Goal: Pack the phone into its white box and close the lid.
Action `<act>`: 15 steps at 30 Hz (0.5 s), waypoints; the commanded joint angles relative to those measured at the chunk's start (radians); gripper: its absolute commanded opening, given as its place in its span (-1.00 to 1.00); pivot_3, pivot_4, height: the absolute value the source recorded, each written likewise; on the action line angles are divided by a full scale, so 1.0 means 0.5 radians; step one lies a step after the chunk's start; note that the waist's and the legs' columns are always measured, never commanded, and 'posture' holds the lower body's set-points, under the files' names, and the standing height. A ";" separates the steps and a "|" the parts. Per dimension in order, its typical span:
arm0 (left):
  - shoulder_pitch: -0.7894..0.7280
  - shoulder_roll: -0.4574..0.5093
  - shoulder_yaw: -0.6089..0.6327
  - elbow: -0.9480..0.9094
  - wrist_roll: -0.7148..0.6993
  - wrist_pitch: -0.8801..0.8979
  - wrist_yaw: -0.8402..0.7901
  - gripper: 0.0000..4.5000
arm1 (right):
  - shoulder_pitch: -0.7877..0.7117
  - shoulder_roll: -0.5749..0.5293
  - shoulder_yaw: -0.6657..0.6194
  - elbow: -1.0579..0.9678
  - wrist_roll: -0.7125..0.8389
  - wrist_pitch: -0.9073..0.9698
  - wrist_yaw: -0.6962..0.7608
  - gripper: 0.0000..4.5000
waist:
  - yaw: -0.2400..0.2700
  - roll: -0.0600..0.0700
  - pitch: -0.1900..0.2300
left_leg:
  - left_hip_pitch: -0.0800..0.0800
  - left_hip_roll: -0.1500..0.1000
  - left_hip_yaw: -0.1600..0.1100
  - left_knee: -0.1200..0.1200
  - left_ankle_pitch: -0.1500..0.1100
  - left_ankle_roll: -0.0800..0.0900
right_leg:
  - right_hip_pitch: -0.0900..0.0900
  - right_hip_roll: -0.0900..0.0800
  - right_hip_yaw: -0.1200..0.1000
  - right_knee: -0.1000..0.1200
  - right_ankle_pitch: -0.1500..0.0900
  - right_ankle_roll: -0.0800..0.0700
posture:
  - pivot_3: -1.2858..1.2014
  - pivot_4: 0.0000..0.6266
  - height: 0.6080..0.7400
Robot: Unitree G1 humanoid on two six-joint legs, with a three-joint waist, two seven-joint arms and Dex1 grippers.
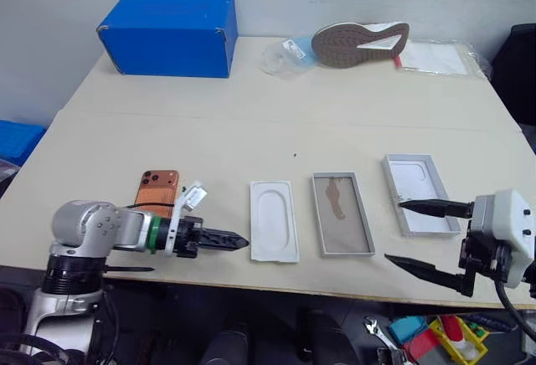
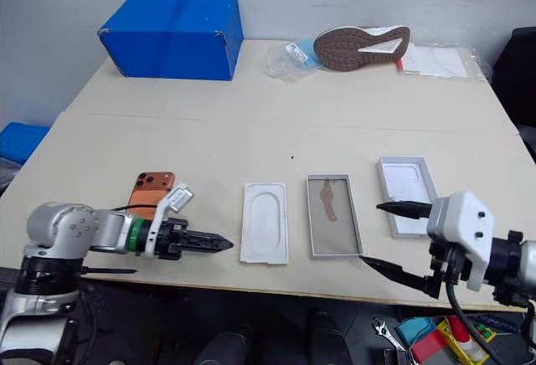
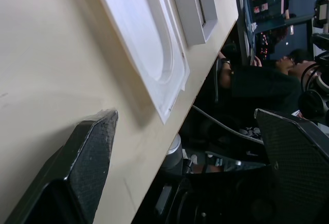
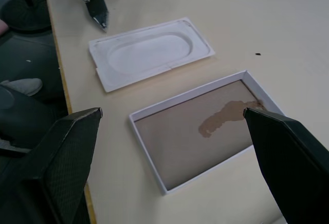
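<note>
Left eye view shows the phone [image 1: 157, 190] flat on the counter [image 1: 276, 122] at near left, behind the left tool [image 1: 219, 239] with fingers apart and empty: slim, stiff, smooth and likely slippery, so it is best pinched across its long edges.

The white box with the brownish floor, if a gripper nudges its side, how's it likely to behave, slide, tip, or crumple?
The white box would probably slide rather than tip: it lies flat and shallow on the smooth table. Empty and thin-walled, it looks light, so a small nudge may also spin it. Those thin walls might flex if pinched hard.
</note>
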 commanded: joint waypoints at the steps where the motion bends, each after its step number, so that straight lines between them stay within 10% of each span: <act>1: -0.032 -0.066 -0.010 0.049 -0.080 0.002 0.169 0.99 | 0.022 0.005 -0.010 -0.111 0.035 -0.032 0.018 1.00 | -0.002 0.000 0.000 | 0.000 0.000 0.000 0.000 0.000 0.000 | 0.000 0.000 0.000 0.001 0.000 0.000 | 0.03 -0.52 1.00; 6: -0.049 -0.186 -0.036 0.110 -0.150 0.002 0.317 0.99 | -0.038 0.009 0.090 -0.142 0.027 -0.043 -0.043 1.00 | 0.001 -0.001 -0.001 | 0.004 -0.001 0.001 0.000 0.001 -0.001 | 0.002 0.000 0.001 0.002 0.000 0.000 | 0.03 -0.52 1.00; 15: -0.058 -0.356 -0.042 0.198 -0.190 0.002 0.543 0.04 | -0.075 0.015 0.176 -0.133 -0.002 -0.064 -0.101 1.00 | 0.029 -0.002 -0.002 | 0.002 -0.002 0.000 0.001 0.002 -0.001 | 0.001 -0.001 0.000 0.001 0.000 0.000 | 0.03 -0.52 1.00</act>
